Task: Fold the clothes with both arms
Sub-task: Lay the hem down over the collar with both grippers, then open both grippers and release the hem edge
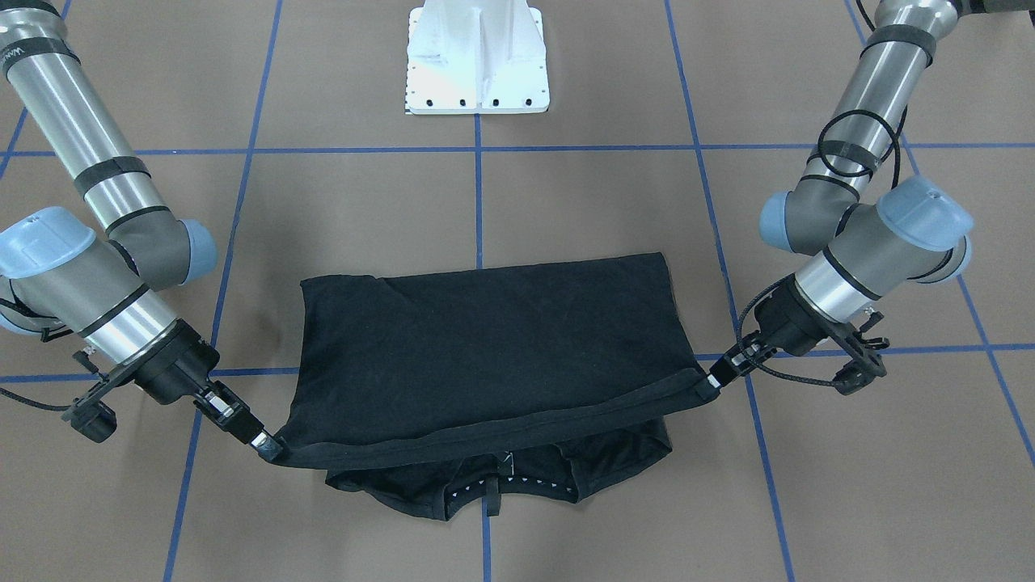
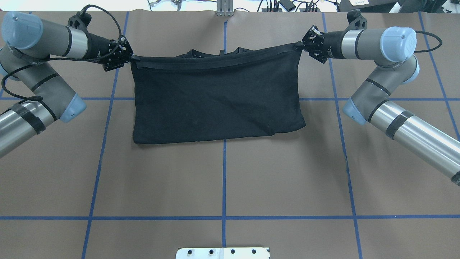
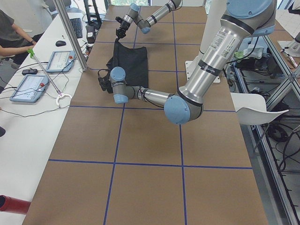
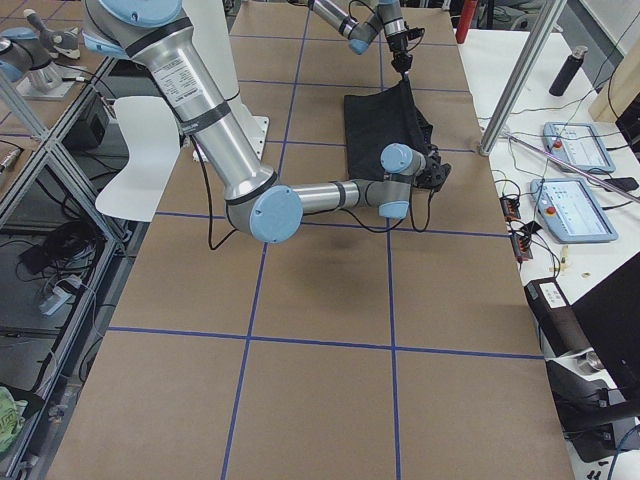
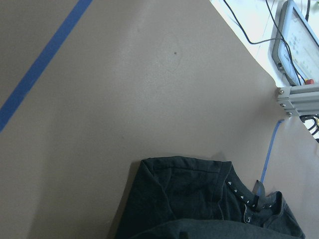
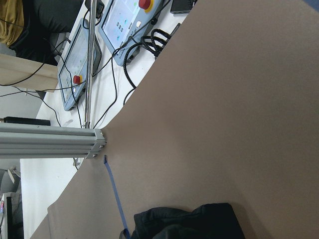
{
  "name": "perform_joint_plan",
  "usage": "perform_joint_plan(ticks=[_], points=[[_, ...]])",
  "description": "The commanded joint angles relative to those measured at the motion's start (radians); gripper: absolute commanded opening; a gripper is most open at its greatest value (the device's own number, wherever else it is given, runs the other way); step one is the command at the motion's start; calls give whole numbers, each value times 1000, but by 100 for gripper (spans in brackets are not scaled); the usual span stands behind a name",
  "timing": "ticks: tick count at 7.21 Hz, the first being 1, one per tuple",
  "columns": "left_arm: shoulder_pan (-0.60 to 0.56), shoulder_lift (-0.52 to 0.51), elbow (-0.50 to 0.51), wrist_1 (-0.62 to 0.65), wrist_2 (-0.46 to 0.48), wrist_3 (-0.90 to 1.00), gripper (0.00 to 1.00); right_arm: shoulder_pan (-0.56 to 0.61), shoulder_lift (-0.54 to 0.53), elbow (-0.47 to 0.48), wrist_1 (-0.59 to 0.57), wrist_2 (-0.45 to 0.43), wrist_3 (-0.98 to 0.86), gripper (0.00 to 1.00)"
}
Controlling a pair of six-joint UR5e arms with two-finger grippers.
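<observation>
Left gripper [image 2: 133, 57]: I see it clamped on the black T-shirt [image 2: 215, 97], far corner, 10 o'clock overhead.
Right gripper [image 2: 300, 45]: clamped at 2 o'clock.
Hem [image 2: 215, 62]: stretched between them.

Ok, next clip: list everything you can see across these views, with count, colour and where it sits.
T-shirt: one, black, mid-table, folded over, hem edge lifted between the grippers, collar end lying on the table.
Table: one, brown top with a blue tape grid.
Base plate: one, white, bolted at the robot's side of the table.
Control tablets: four, grey with red buttons, on the white bench along the operators' side.
Person: one, dark top, at that bench, mostly out of frame.
Left arm, right arm: silver-grey, light blue joint caps.
Left gripper, right gripper: black, each pinching a hem corner.
</observation>
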Motion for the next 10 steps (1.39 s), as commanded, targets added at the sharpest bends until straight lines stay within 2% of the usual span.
perform_joint_plan(ticks=[1,5,6,7,8,10], points=[[0,-6,-1,2,0,1,0,0,0,0,-1,-2,0,0],[-3,-8,11,3,2,1,0,6,0,-4,-14,-2,6,0],[-3,-8,13,5,2,1,12,6,15,-4,-51,-2,8,33],[-4,-8,15,3,3,9,99,6,33,-2,-88,-2,8,87],[-6,-14,13,6,3,9,100,9,44,-2,-111,-2,14,100],[-33,-14,19,8,3,12,100,16,49,-2,-122,7,17,100]])
